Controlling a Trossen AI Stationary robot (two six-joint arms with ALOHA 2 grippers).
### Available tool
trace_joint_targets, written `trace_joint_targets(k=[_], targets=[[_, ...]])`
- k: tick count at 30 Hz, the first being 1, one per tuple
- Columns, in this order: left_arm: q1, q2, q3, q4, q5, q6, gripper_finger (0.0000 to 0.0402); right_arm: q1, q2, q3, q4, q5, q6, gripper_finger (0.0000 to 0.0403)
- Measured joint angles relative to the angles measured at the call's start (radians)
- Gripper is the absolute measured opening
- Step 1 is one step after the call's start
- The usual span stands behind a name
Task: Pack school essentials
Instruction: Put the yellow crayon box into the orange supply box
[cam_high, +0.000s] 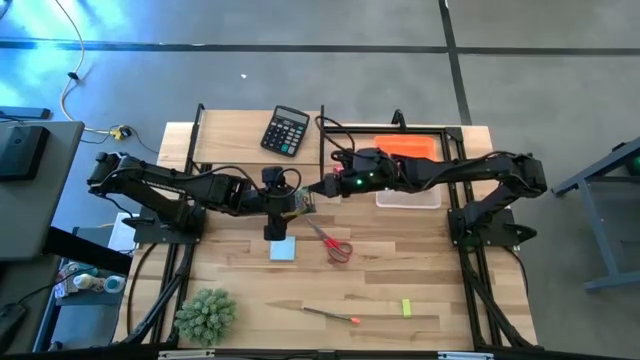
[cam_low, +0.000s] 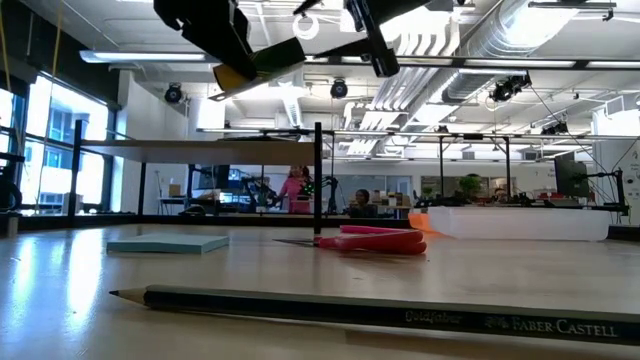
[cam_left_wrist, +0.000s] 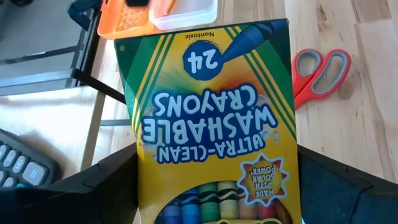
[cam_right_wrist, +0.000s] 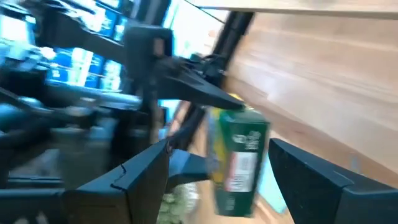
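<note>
Holding the yellow crayon box (cam_left_wrist: 211, 124) clamped between its fingers, the left claw (cam_high: 283, 205) hung above the surface (cam_high: 400, 270) near the frame's middle in the high view. The right claw (cam_high: 322, 187) met it from the right, fingers spread either side of the box's end. Below them lay the pale blue note pad (cam_high: 283, 249) and red-handled scissors (cam_high: 335, 243); lower right sat the pencil (cam_high: 325, 314) and lime-green eraser (cam_high: 407, 307).

The yellow crayon box (cam_left_wrist: 211, 118) runs off the left wrist view's edge.
</note>
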Motion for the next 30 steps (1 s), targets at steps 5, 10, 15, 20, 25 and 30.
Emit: trace_joint_targets(k=[5,10,15,20,25,30], targets=[[0.000,0.000,0.000,0.019,-0.015,-0.001,0.0329,0.002,0.019,0.000,-0.013,0.030,0.010,0.0264],[0.000,0.002,0.000,0.028,-0.025,-0.002,0.0329,0.002,0.030,0.000,0.015,0.033,-0.007,0.0264],[0.000,0.004,0.000,0.074,-0.031,0.000,0.0329,0.002,0.031,0.000,0.008,0.057,-0.013,0.0263],[0.004,0.004,0.000,0.097,-0.042,0.001,0.0329,0.002,0.031,0.000,0.007,0.054,-0.014,0.0263],[0.023,0.004,0.000,0.145,-0.053,0.001,0.0329,0.002,0.031,0.000,0.003,0.046,-0.006,0.0261],[0.036,0.004,0.000,0.169,-0.053,0.001,0.0329,0.002,0.031,0.000,0.004,0.034,-0.005,0.0235]])
